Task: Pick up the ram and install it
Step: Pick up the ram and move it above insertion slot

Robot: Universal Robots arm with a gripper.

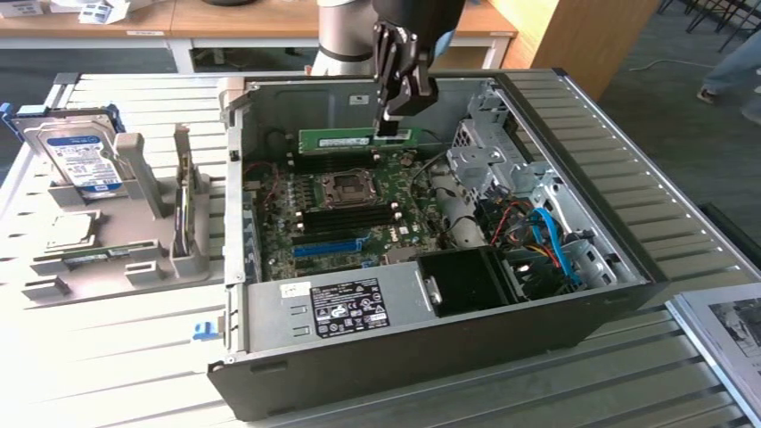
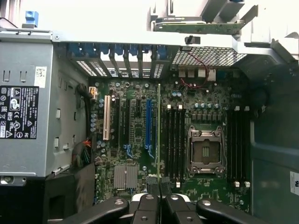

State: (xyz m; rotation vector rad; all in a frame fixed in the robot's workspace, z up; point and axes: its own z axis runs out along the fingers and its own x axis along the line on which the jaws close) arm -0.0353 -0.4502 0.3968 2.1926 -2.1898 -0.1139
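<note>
gripping the ram (image 1: 345,136) near one end, the hand (image 1: 390,132) is closed on it over the open computer case (image 1: 618,267). ram: green stick, level, on edge, at 12 o'clock of the cpu socket (image 1: 347,185) in the exterior view; contact with the memory slots (image 2: 174,140) cannot be told. hard drive (image 1: 77,156): upright in grey rack (image 1: 107,259), 9 o'clock of the case, on the bench (image 1: 119,357).

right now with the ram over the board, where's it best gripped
Upper long edge, from above, pinching the two flat faces: the ram stands on edge, long and thin, lower edge free. The gripper is shut on it that way, nearer one end.
</note>
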